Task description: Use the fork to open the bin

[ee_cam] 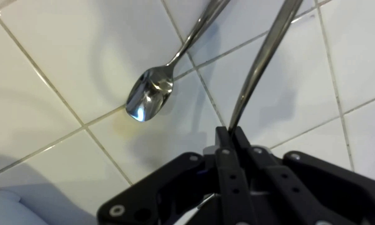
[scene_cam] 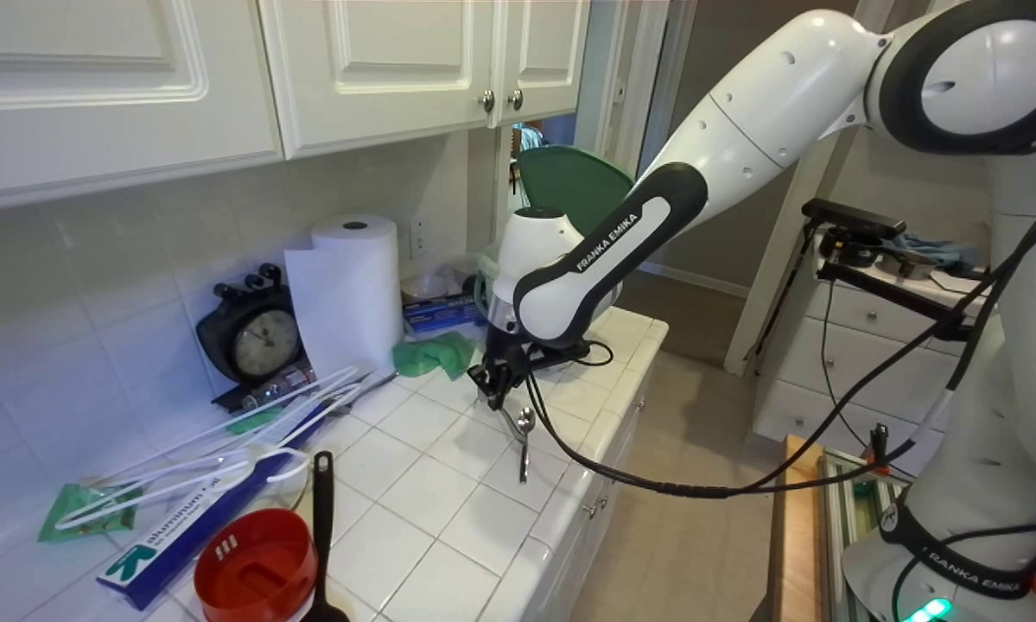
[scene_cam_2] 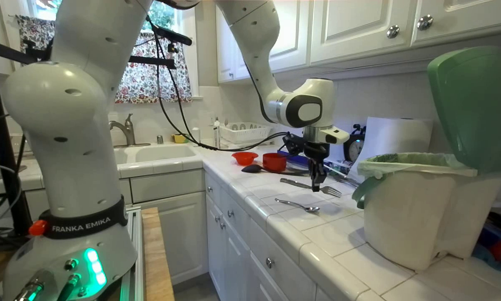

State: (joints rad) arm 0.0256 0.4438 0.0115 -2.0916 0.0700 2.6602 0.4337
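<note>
My gripper [ee_cam: 232, 132] is shut on the silver fork [ee_cam: 265, 56], with the handle running away between the fingertips. In an exterior view the gripper [scene_cam_2: 316, 187] points down and holds the fork [scene_cam_2: 331, 191] near its neck, tines toward the bin; it appears just above the counter. The gripper [scene_cam: 493, 403] and the fork handle [scene_cam: 511, 423] also show in an exterior view. The white bin [scene_cam_2: 405, 217] stands on the counter with its green lid [scene_cam_2: 476, 104] raised open and a liner over the rim. In an exterior view the arm hides most of the bin behind the lid [scene_cam: 569, 186].
A spoon [ee_cam: 151, 93] lies on the tiles beside the fork; it also shows in both exterior views [scene_cam: 524, 441] [scene_cam_2: 296, 205]. A paper towel roll [scene_cam: 358, 285], clock [scene_cam: 263, 344], foil box [scene_cam: 198, 527], green cloth [scene_cam: 435, 352] and red cup [scene_cam: 254, 566] stand along the wall side.
</note>
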